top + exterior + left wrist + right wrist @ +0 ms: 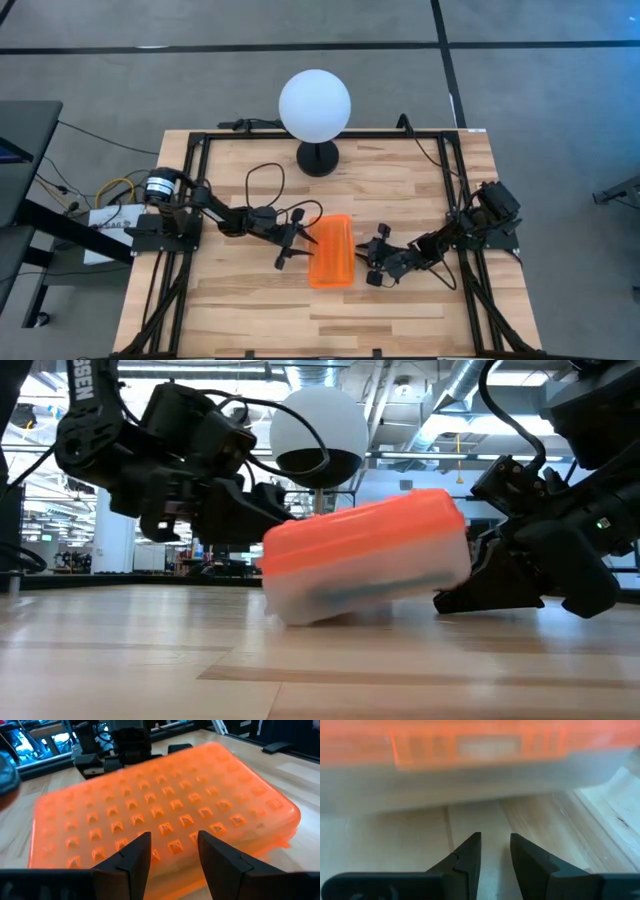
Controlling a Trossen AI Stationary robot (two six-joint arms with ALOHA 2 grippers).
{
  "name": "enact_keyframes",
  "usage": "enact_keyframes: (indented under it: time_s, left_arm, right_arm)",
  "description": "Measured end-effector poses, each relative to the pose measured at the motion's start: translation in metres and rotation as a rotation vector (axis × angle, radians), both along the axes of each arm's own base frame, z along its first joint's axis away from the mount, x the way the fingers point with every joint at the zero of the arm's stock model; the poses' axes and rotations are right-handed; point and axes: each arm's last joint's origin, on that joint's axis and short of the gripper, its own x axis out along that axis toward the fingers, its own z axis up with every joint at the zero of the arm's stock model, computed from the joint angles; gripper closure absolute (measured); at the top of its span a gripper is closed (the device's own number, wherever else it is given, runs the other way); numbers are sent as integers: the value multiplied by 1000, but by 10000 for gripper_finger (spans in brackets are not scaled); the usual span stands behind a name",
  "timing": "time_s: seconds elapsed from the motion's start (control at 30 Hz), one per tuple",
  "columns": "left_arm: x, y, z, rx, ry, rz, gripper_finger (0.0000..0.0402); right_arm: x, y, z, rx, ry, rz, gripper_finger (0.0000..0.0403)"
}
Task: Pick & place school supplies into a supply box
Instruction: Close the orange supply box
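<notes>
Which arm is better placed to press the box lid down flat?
Left. Its gripper sits over the orange lid of the tilted box; the right gripper is low beside the box, fingers at table level.

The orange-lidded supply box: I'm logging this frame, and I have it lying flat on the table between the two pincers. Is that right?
Not quite. The supply box is tilted, not flat: the low view shows one end raised off the table. It does sit between the left pincer and the right pincer, as the high view shows.
</notes>
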Motion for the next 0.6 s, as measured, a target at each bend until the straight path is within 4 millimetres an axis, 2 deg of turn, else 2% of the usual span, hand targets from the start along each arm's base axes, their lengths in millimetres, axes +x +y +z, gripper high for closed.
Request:
enact_keyframes:
  time_s: [0.6]
  left_arm:
    - [-1, -1, 2, 7, -22, 2, 244]
  right_arm:
    - [1, 0, 1, 13, -5, 16, 302]
